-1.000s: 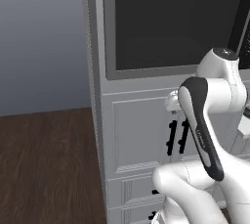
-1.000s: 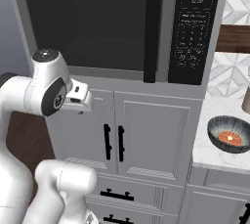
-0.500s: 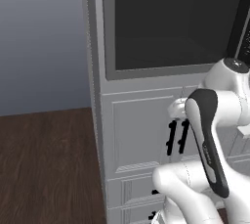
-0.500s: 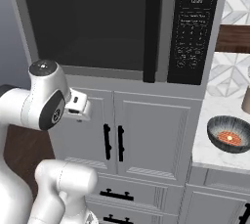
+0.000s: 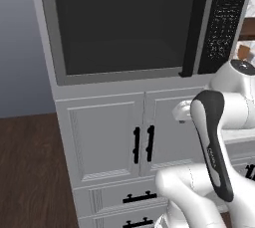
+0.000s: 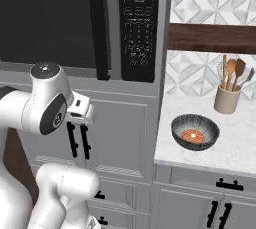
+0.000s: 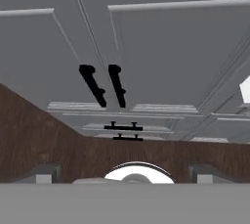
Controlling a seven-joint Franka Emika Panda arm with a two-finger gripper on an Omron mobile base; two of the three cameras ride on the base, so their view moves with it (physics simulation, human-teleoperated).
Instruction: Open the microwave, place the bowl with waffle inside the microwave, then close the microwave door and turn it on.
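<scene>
Shut microwave door [image 5: 119, 25], unobstructed front

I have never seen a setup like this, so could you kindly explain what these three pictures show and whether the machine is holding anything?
It is a simulated kitchen with a white robot arm on a driving base. Two pictures come from cameras behind the arm, on its left and right. The third looks along the gripper, whose fingers stand open and hold nothing, facing the cabinet doors. The microwave door is shut. On the counter sits the bowl with the waffle inside, beside a utensil crock.
</scene>
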